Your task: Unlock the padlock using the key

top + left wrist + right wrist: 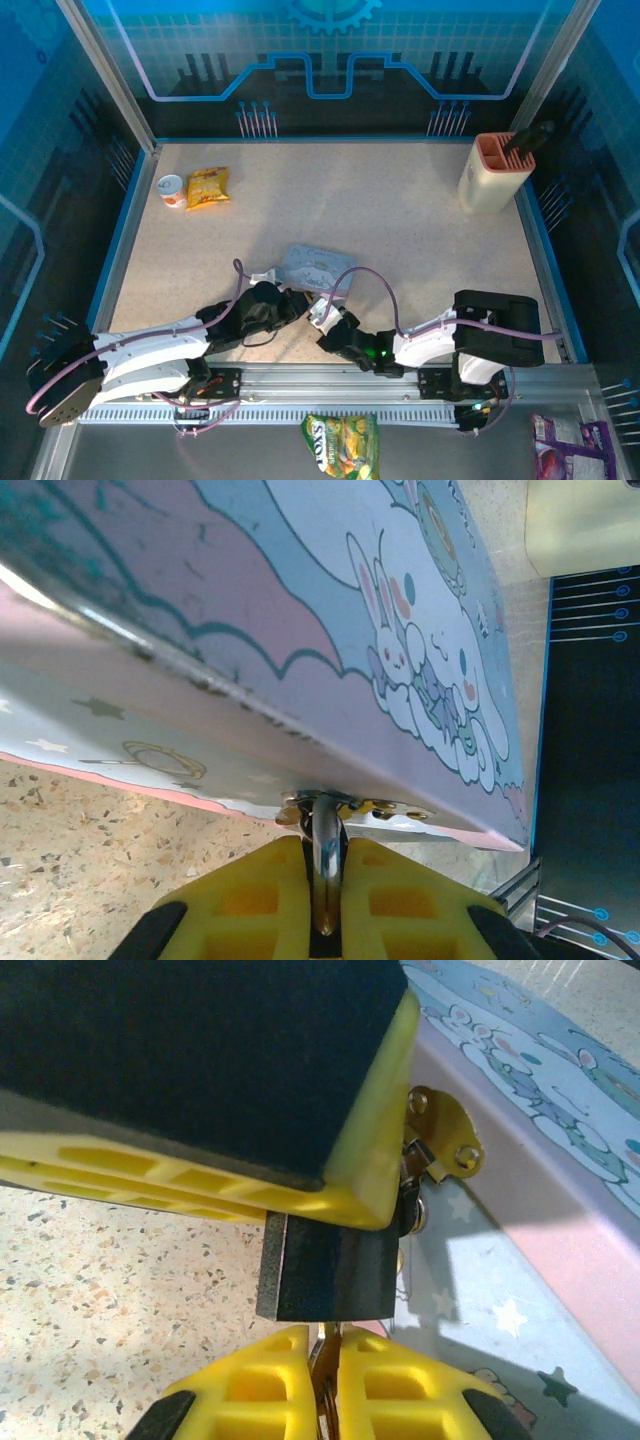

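Two grippers on job: left gripper [325, 885] clamped on tiny dark metal padlock [324, 855] at hasp [446, 1141] of pale blue cartoon-printed tin box [300, 630], right gripper [325, 1385] pinched shut on thin silvery metal key [323, 1358] close by; rec. steady padlock, align key w/ keyway, turn gently.
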Controlling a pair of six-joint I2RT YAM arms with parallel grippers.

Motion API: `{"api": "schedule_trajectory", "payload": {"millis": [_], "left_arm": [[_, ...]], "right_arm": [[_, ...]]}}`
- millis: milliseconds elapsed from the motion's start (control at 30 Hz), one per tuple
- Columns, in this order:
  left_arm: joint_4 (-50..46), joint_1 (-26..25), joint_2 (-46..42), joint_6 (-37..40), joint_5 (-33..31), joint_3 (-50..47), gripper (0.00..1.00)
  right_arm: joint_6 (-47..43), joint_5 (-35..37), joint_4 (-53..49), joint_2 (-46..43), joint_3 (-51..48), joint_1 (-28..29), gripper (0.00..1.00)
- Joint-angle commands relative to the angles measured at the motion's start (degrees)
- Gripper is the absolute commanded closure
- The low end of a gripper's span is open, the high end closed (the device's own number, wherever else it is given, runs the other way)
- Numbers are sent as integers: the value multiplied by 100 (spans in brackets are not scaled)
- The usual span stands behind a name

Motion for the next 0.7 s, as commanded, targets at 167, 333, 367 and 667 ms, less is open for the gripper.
{"api": "schedule_trajectory", "payload": {"millis": [167, 333, 367, 667], "left_arm": [[-127, -77, 226, 165, 100, 222, 100], [-54, -78, 397, 215, 56, 276, 100], [-41, -86, 436, 227, 52, 283, 100], [24, -105, 762, 462, 9, 402, 100]], "right_arm": [[1195, -637, -94, -120, -14, -334, 100], [1381, -853, -51, -146, -44, -421, 100], [1471, -906, -20, -167, -64, -458, 100], [2402, -1380, 62, -322, -418, -666, 100]]}}
